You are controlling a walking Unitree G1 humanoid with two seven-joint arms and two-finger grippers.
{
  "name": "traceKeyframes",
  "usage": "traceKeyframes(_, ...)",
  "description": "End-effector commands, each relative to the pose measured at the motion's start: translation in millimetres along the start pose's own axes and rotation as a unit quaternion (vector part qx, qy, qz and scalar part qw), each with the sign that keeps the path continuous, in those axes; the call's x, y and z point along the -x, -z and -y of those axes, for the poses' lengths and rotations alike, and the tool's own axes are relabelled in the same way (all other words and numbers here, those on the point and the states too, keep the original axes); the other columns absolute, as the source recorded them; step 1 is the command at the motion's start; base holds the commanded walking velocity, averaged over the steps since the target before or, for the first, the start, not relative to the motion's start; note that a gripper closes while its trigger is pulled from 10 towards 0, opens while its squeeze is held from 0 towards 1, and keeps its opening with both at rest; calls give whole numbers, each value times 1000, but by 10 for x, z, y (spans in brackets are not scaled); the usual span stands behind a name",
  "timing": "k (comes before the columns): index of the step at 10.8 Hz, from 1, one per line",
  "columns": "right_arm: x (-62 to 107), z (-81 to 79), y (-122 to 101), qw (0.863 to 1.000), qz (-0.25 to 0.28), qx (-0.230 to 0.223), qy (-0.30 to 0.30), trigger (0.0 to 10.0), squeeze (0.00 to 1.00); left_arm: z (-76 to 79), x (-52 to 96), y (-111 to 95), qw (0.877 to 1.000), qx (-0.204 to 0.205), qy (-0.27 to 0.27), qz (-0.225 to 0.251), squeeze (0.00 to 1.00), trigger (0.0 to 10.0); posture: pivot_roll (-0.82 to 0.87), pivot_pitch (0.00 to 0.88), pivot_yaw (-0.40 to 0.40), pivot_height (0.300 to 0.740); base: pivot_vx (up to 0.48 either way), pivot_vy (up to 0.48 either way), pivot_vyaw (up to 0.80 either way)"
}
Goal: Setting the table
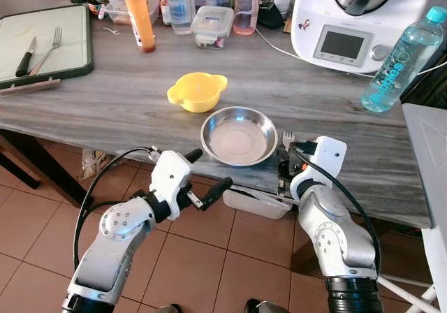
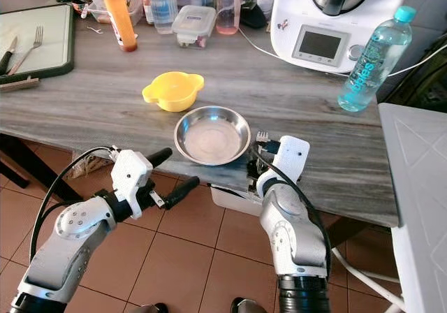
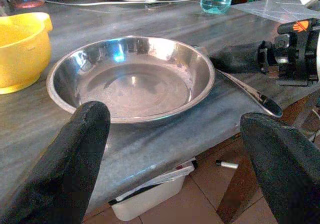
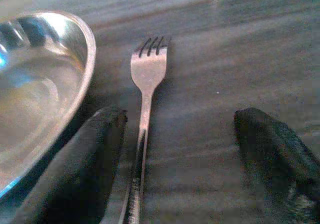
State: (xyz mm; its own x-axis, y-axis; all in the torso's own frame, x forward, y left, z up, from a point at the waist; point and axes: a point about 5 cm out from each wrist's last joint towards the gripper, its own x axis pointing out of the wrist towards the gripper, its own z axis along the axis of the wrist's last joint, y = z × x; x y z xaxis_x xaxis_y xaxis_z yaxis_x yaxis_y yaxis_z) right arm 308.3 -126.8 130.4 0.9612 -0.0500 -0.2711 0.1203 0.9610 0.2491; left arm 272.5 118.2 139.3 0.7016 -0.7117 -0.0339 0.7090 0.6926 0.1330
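Plate [image 1: 238, 136] on table [image 1: 126, 96] near front edge. Fork [image 4: 144, 91] just right of plate, tines toward back edge. Bowl [image 1: 196, 91] behind plate, toward left. Cutting board [image 1: 45, 44] at left edge, second fork [image 1: 46, 49] and knife [image 1: 26, 56] on it. Kitchen machine [image 1: 353, 19] at back edge, water bottle [image 1: 403, 60] to its right. Sauce bottle [image 1: 139, 16] and containers [image 1: 212, 24] along back edge.

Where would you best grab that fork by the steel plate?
Probably by the handle, from above. The fork lies flat on the table, tines pointing away, and the plate crowds one side. The open right gripper already straddles the handle.
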Motion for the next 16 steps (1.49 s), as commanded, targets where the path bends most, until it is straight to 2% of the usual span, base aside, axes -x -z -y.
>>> traceKeyframes(1, 31, 86, 207, 998, -49, 23, 23, 0, 0, 7, 16, 9, 1000, -5, 4, -8, 0, 10000, 151, 183, -10, 740, 0, 0, 0)
traceKeyframes(4, 101, 218, 266, 996, -62, 39, 49, 0, 0, 18, 5, 19, 1000, -3, 8, -11, 0, 10000, 143, 183, -6, 740, 0, 0, 0)
traceKeyframes(10, 157, 370, 265, 994, -66, 45, 80, 0, 0, 30, -18, 30, 1000, -3, 13, -15, 0, 10000, 135, 182, 0, 740, 0, 0, 0)
traceKeyframes(13, 169, 550, 217, 988, -53, 90, 112, 0, 0, 41, -31, 34, 1000, -3, 16, -16, 0, 10000, 132, 180, 4, 740, 0, 0, 0)
traceKeyframes(16, 187, 628, 225, 983, -52, 125, 125, 0, 0, 41, -32, 38, 1000, -3, 15, -17, 0, 10000, 132, 178, 3, 740, 0, 0, 0)
